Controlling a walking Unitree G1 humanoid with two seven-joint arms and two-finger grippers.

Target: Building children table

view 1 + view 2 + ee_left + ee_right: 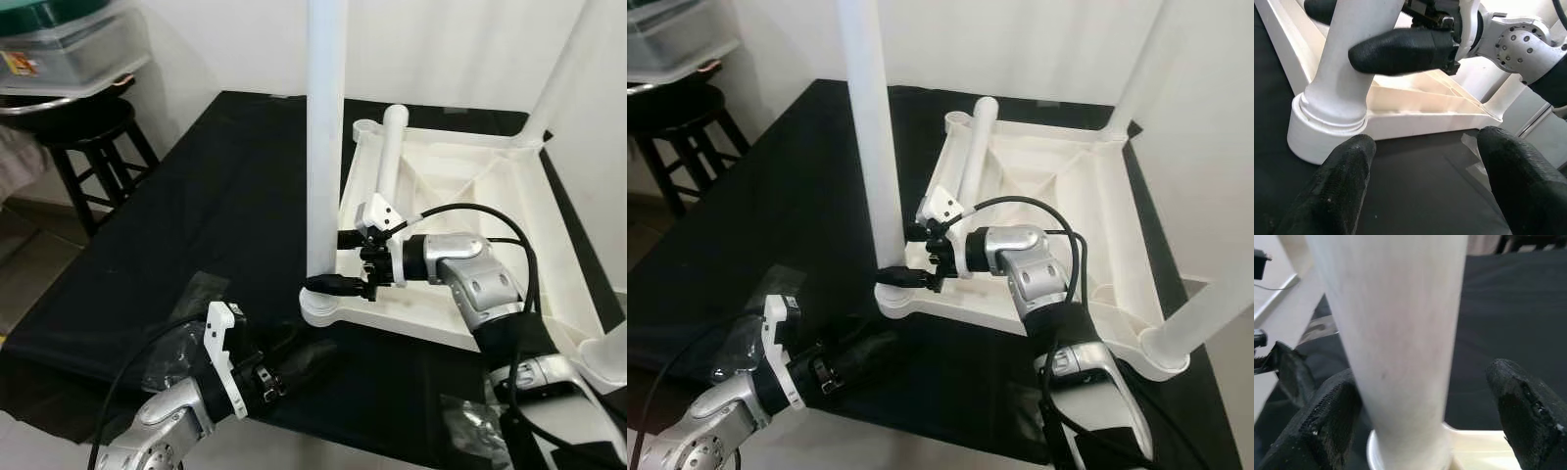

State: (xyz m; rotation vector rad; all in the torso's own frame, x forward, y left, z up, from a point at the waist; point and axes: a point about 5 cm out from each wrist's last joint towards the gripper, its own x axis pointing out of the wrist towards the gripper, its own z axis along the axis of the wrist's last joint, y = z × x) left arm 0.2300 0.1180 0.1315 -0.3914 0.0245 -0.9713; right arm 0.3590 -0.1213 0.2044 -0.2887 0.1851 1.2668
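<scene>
A white children's table (pixel 509 284) lies upside down on a black cloth. Its near-left leg (pixel 325 127) stands upright in the corner socket (pixel 328 308). My right gripper (pixel 331 262) reaches in from the right, low on that leg. It is open, with the leg (pixel 1400 333) between its fingers; one finger (pixel 1327 421) lies against it and the other (pixel 1528 411) stands apart. My left gripper (pixel 1425 181) is open and holds nothing; it is low over the cloth, just in front of the socket (pixel 1317 132). Another leg (pixel 392 157) leans at the far-left corner.
Upright legs stand at the far-right corner (pixel 563 69) and the near-right corner (pixel 1205 313). A black stool (pixel 88 137) carrying a plastic bin (pixel 69 49) stands beyond the cloth's left edge. Clear plastic bags (pixel 186 333) lie on the cloth near the front edge.
</scene>
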